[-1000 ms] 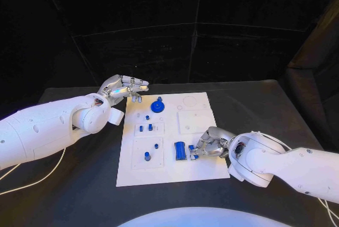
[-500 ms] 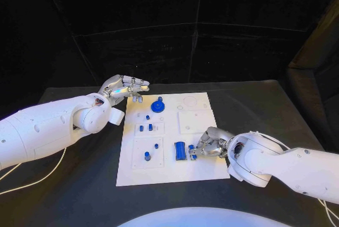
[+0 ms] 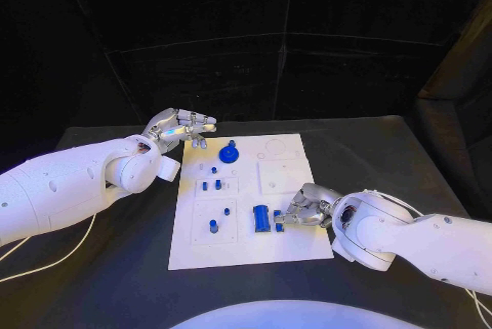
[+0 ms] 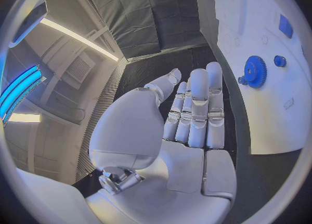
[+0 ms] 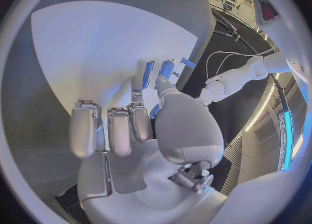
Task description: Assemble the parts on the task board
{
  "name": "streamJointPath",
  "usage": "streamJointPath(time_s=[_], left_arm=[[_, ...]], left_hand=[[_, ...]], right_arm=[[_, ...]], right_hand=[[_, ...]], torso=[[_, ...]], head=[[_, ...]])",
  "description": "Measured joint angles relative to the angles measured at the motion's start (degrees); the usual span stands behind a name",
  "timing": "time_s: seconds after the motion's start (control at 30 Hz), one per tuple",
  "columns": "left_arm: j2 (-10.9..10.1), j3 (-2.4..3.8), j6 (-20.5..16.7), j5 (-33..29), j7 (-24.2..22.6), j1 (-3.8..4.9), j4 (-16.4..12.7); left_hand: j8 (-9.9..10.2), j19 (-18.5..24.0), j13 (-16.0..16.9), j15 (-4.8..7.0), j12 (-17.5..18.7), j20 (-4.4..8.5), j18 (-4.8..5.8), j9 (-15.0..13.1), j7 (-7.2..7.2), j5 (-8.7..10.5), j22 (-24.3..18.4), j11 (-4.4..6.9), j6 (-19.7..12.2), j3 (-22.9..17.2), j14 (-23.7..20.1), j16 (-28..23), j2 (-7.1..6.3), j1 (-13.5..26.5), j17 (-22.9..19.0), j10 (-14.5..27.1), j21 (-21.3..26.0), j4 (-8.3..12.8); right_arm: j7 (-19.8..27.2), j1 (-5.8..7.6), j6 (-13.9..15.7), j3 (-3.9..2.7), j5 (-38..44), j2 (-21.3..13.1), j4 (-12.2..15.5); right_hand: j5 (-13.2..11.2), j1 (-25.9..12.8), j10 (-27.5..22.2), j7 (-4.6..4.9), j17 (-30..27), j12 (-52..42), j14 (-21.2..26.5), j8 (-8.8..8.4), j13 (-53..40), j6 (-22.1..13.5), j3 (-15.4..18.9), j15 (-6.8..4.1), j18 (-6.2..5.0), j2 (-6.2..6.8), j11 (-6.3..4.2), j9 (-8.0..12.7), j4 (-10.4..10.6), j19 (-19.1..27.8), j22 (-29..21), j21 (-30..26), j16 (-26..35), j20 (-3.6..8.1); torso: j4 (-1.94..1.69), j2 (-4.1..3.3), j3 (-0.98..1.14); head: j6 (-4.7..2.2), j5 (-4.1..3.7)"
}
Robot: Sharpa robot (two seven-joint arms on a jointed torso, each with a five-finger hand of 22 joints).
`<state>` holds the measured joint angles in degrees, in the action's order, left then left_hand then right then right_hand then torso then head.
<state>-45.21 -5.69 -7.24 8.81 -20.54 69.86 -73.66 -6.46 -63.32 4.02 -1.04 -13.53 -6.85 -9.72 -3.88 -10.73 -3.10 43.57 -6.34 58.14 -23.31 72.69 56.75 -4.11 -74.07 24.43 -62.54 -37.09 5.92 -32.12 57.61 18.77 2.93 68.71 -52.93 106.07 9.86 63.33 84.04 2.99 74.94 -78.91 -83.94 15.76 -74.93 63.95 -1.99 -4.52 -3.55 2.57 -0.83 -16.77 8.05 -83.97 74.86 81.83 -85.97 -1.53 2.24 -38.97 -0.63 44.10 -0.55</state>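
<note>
We are looking at the task board [image 3: 249, 201], a white plate lying flat in the middle of the black table [image 3: 389, 151]. On it, the blue gear [image 3: 229, 155] is sitting near the board's far end, with a small blue knob just beyond it. Two small blue pegs [image 3: 211, 185] are standing closer to the board's middle, and another blue peg [image 3: 213, 225] is standing in a square recess toward the board's near left corner. A longer blue block [image 3: 262, 218] is lying near the board's near right part, and a smaller blue piece [image 3: 278, 220] is sitting just beside it on its right.

The right hand [image 3: 304, 207] is resting over the board's right edge, its fingertips touching that smaller blue piece; in the right wrist view the fingers [image 5: 117, 125] are curling down toward the blue parts, but we cannot tell whether the piece is actually being pinched.

The left hand [image 3: 180, 128] is hovering at the board's far left corner, holding nothing, fingers extended and close together in the left wrist view [image 4: 195, 109], with the gear [image 4: 255, 71] lying well apart from them.

Around the board, the table is showing dark and matte, a pale cable [image 3: 51, 261] is trailing off its near left side, and black curtains [image 3: 246, 59] are hanging behind it.
</note>
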Motion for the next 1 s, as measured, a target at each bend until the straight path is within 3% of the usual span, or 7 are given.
streamJointPath(time_s=[0.27,0.37,0.57,0.67,0.77,0.83,1.0], left_arm=[[0.00,0.00,0.01,0.00,0.00,0.00,0.02],[0.00,0.00,0.01,0.00,0.00,0.00,0.03],[0.14,0.00,-0.03,0.00,-0.10,0.00,0.08],[0.12,0.00,-0.12,-0.20,-0.38,0.00,-0.04],[0.07,0.00,-0.32,-0.76,-0.86,-0.01,-0.03],[0.08,-0.02,-0.58,-1.48,-1.37,-0.06,0.05],[0.79,-0.02,-1.57,-4.03,-3.20,-0.06,0.99]], left_hand=[[0.00,0.00,0.00,0.00,0.00,0.00,0.00,0.00,0.00,0.00,-0.04,0.00,0.00,0.00,0.00,0.00,0.00,0.00,0.00,0.00,0.00,0.00],[0.00,0.00,0.00,0.00,0.00,0.00,0.00,0.00,0.00,0.00,-0.04,0.00,0.00,0.00,0.00,0.00,0.00,0.00,0.01,0.00,0.00,0.00],[0.00,0.00,0.00,0.00,0.00,0.00,0.00,0.00,0.00,0.00,-0.20,-0.21,0.00,0.39,0.00,0.00,-0.02,0.02,-0.04,0.21,0.27,-0.07],[-0.40,0.82,0.00,-0.58,-0.26,-0.51,0.02,0.00,-0.12,0.00,-0.94,-0.09,-0.12,1.36,-1.93,-1.61,-0.30,0.30,-0.72,0.49,1.65,-0.37],[-0.44,3.81,-0.03,-1.00,-0.40,-0.87,0.03,0.00,-0.10,0.00,-2.72,-0.44,-0.33,1.99,-5.93,-5.80,-0.30,0.30,-2.64,0.85,4.73,-0.53],[-0.88,6.53,-0.20,-1.37,-0.40,-1.33,0.02,0.00,0.00,0.00,-4.77,-0.80,-0.42,2.33,-9.11,-10.78,-0.30,0.30,-4.98,1.22,7.94,-0.74],[-1.35,13.85,-0.43,-3.60,1.23,-3.56,0.02,-0.05,0.52,0.09,-11.36,-1.15,0.11,1.94,-15.28,-24.85,0.14,0.42,-11.16,0.91,17.40,-1.21]], right_arm=[[1.65,0.00,-0.18,0.00,0.24,-1.22,0.43],[3.31,0.00,0.25,0.00,-0.04,-1.78,0.48],[11.30,0.22,2.94,0.00,-6.68,-3.73,-0.67],[17.46,1.55,4.26,0.06,-13.59,-4.09,-2.81],[24.10,3.27,5.14,-0.04,-21.03,-3.50,-5.99],[29.31,4.32,5.45,-0.05,-26.89,-2.31,-9.22],[40.01,5.97,5.29,-0.13,-38.05,1.88,-18.28]], right_hand=[[-0.74,4.33,0.00,0.30,-0.01,0.00,0.00,-0.30,0.00,-0.30,1.58,0.00,0.00,0.04,0.00,-0.27,-2.00,0.00,-0.12,0.00,0.00,0.00],[-0.16,5.21,0.00,1.06,-0.01,0.61,0.00,-1.30,0.00,-2.05,2.02,0.00,0.00,-0.23,0.00,-0.14,-2.43,0.00,-0.65,-0.31,0.15,0.00],[1.47,7.67,-3.07,2.92,-0.01,10.87,-0.02,-4.34,0.75,-6.80,3.46,1.10,-0.05,-1.50,1.90,0.99,-3.57,2.18,-4.98,-3.15,2.28,-1.29],[1.28,10.00,-9.75,3.58,-8.85,26.55,0.21,-5.49,11.29,-7.67,4.38,1.67,-3.20,-2.63,2.39,1.53,-4.49,8.25,-18.38,-12.23,10.11,-1.79],[0.67,13.33,-17.83,3.73,-28.21,43.83,6.20,-5.83,23.67,-7.53,3.57,2.18,-6.38,-3.76,2.75,1.86,-6.21,17.54,-37.89,-27.45,25.97,-2.11],[0.67,15.53,-20.92,4.44,-38.89,50.81,11.13,-6.46,29.46,-7.25,2.20,2.91,-6.72,-4.79,3.91,2.23,-7.58,21.08,-43.65,-34.46,37.96,-2.77],[-0.21,17.49,-24.31,6.33,-49.68,64.30,18.58,-8.97,44.39,-8.15,-2.24,6.11,-6.71,-4.70,6.51,3.97,-9.58,27.02,-53.00,-48.86,57.69,-5.67]], torso=[[0.00,0.01,0.02],[0.00,0.01,0.02],[0.01,0.14,-0.02],[-0.13,0.23,-0.09],[-0.31,0.45,-0.18],[-0.43,0.73,-0.23],[-0.72,1.69,-0.47]], head=[[-0.08,0.04],[-0.18,0.04],[-0.81,-0.20],[-1.52,-0.58],[-2.36,-0.79],[-3.04,-1.00],[-5.78,-1.63]])
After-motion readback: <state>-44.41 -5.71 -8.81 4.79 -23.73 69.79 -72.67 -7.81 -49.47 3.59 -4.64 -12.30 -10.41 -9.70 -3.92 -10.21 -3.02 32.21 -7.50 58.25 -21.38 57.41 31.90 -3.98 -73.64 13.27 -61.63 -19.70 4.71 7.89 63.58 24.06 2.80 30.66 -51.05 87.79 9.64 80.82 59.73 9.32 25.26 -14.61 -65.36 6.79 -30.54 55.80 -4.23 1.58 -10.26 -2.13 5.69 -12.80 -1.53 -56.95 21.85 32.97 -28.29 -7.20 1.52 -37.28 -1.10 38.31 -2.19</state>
